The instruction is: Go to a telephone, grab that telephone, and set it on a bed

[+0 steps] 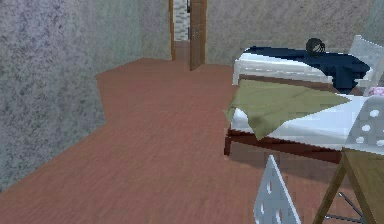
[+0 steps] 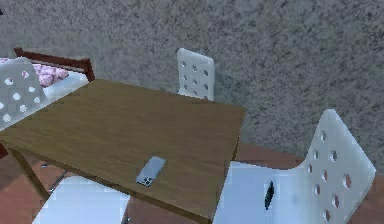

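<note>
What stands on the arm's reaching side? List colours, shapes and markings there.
A brown rectangular wooden table bears a small flat grey rectangular device, perhaps the telephone. Around it stand white plastic chairs with round holes in their backs. Behind is a speckled grey wall.

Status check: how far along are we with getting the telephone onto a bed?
Done: the approach looks finished, since a small grey handset-like device lies on the wooden table in the arm side view. In hand: the grab, not yet done, as the device rests flat on the tabletop. Left: lift it, then carry it to the bed with the olive blanket in the forward view.
</note>
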